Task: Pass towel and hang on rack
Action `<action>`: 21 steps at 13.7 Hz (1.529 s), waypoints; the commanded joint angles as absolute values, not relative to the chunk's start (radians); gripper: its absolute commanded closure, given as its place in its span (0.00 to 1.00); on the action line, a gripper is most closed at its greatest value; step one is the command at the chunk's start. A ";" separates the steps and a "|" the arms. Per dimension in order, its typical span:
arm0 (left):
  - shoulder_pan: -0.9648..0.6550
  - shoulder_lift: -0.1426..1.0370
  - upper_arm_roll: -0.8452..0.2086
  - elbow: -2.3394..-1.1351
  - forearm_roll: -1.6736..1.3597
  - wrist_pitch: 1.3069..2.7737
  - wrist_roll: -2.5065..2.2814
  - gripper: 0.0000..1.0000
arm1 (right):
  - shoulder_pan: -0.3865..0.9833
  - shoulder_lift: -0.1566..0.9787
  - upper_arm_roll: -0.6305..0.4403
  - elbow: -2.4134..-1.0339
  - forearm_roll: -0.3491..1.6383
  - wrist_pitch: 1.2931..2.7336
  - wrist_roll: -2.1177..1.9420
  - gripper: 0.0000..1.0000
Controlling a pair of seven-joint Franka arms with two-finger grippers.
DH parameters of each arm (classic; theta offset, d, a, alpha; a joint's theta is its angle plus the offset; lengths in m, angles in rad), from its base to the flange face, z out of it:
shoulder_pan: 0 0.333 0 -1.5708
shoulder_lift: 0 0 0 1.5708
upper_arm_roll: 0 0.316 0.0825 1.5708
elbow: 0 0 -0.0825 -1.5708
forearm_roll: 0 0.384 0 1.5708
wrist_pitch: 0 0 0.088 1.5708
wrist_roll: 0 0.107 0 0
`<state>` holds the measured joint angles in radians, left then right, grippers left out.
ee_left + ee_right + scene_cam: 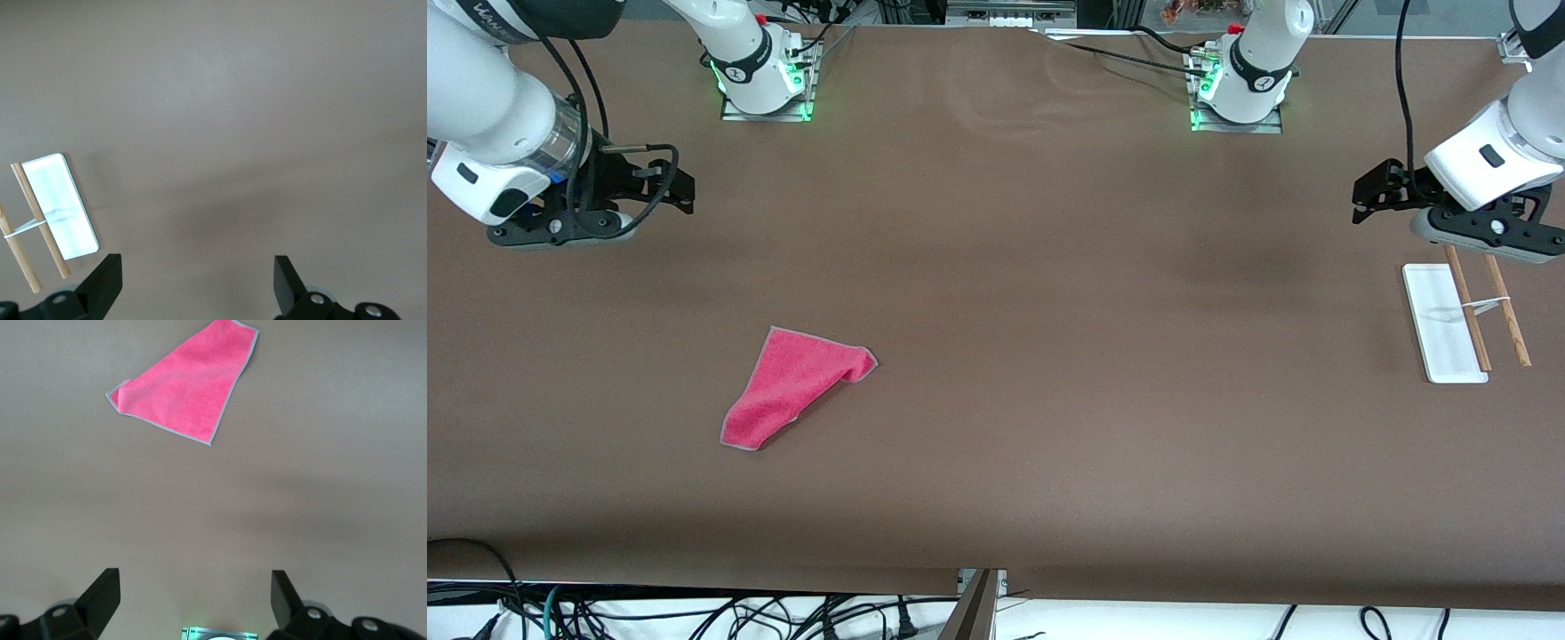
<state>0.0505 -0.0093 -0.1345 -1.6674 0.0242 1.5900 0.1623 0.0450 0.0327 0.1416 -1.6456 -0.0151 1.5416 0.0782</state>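
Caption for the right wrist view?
Open right gripper hangs over bare table; pink towel lies flat, untouched.

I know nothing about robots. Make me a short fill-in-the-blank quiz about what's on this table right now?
1. The towel shows its bright ____ side.
2. The rack lies toward the ____ arm's end of the table.
3. Both the left end effector and the right end effector have their fingers ____.
4. The towel lies flat on the ____, held by nothing.

Missing words: pink; left; open; table
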 commanded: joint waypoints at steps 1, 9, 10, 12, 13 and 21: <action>0.020 -0.015 -0.104 -1.651 0.023 1.569 0.143 0.00 | 0.031 0.017 0.147 -1.647 -0.011 1.539 0.084 0.00; 0.015 -0.017 -0.098 -1.651 0.023 1.568 0.144 0.00 | 0.031 0.017 0.147 -1.641 -0.011 1.534 0.084 0.00; 0.015 -0.017 -0.097 -1.651 0.023 1.569 0.144 0.00 | 0.031 0.017 0.147 -1.641 -0.009 1.532 0.083 0.00; 0.014 -0.017 -0.097 -1.651 0.023 1.568 0.144 0.00 | 0.031 0.017 0.149 -1.641 -0.011 1.529 0.074 0.00; 0.005 -0.017 -0.095 -1.651 0.023 1.569 0.143 0.00 | 0.031 0.017 0.150 -1.643 -0.011 1.529 0.072 0.00; -0.018 -0.017 -0.068 -1.652 0.023 1.568 0.141 0.00 | 0.032 0.018 0.152 -1.649 -0.015 1.531 0.072 0.00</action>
